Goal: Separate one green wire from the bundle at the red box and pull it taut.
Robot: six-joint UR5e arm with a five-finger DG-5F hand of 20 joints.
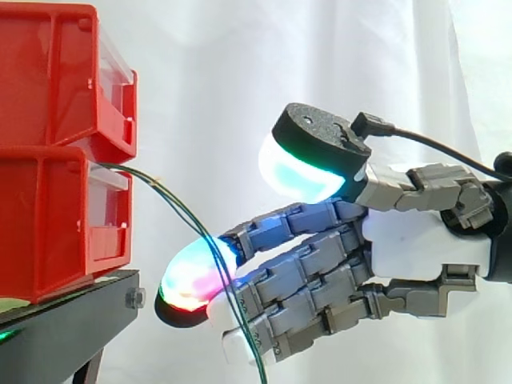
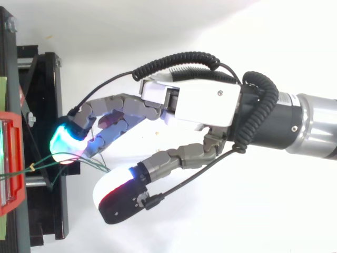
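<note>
Since the red box (image 1: 56, 216) is my reference, I report everything from it, moving rightward. It sits at the far left on the black stand (image 1: 72, 320).

1. Wires. The green wires (image 1: 178, 205) leave the front of the red box and fall away to its right in a loose arc. In the top view a small yellow tie (image 2: 31, 167) gathers them just beside the box, and past it the strands fan apart slightly.

2. Contact. Right of the red box, the wires cross the outstretched fingers close behind the glowing fingertip (image 1: 192, 280), then drop out of the bottom of the side view. I cannot tell whether one strand passes between the fingers or merely lies against them.

3. Hand. The hand (image 1: 416, 240) reaches toward the red box from the right. Its fingers are nearly straight, the thumb (image 1: 308, 160) is spread well apart from them, and nothing is pinched.

Progress, in my judgement:
- Done: the hand has arrived at the bundle.
- Not done: no single strand is clearly isolated or held.
- Not done: the wires hang curved, so nothing is taut. The pull away from the red box remains.
</note>
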